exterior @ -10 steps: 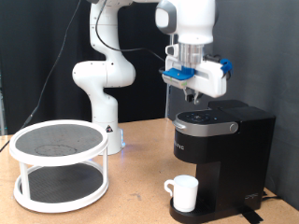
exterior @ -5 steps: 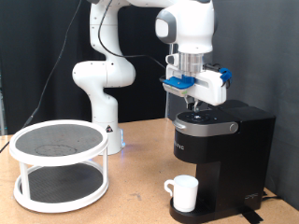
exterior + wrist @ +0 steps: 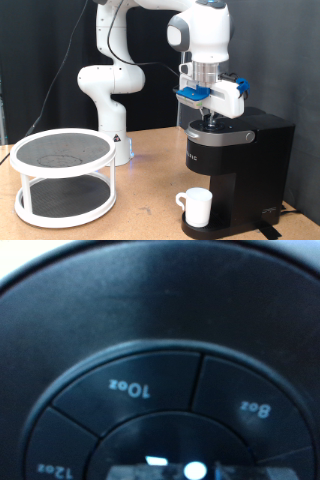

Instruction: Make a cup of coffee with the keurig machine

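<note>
My pincer has come down since a second ago: then it hung clear above the machine, half a second ago it was just over the lid, and now its tip sits right at the silver-rimmed top panel, seemingly touching it. My fingers are together; in the exterior view they are small and dark against the black lid, and my wrist view does not show them clearly.

My wrist view is filled by the round button ring on the machine's top: the 10oz button sits in the middle of the picture, the 8oz button beside it, the 12oz button at the edge, and a small white light glows on the inner ring.

The cup stands upright on the machine's drip base, under the spout, handle towards the exterior view's left; it has not moved. The round two-tier rack on the table, at the exterior view's left, is also unchanged.
</note>
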You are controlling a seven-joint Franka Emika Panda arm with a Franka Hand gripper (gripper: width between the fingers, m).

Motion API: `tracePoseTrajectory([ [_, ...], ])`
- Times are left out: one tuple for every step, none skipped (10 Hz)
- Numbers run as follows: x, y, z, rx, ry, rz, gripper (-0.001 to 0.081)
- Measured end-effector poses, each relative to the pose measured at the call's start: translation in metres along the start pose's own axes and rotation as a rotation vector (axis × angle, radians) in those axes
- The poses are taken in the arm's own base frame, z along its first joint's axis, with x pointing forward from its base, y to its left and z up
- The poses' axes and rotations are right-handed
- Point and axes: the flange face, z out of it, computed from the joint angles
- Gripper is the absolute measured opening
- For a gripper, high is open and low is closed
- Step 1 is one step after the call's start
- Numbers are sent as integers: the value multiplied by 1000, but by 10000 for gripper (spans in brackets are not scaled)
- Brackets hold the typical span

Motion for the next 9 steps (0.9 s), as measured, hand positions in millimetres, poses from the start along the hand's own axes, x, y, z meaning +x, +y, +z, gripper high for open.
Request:
tracePoseTrajectory([
  [-1,-2,2,-20,-9,13,0],
  [-2,-4,2,-52,-12,26,0],
  [-3,-7,2,-86,-14,39,0],
  [-3,-9,3,-118,-10,48,0],
  [-4,-12,3,-142,-2,51,0],
  [-4,-13,3,-154,4,51,0],
  [-5,-14,3,-156,4,51,0],
  [-5,-15,2,-153,1,48,0],
  [-6,-15,1,-152,-9,41,0],
])
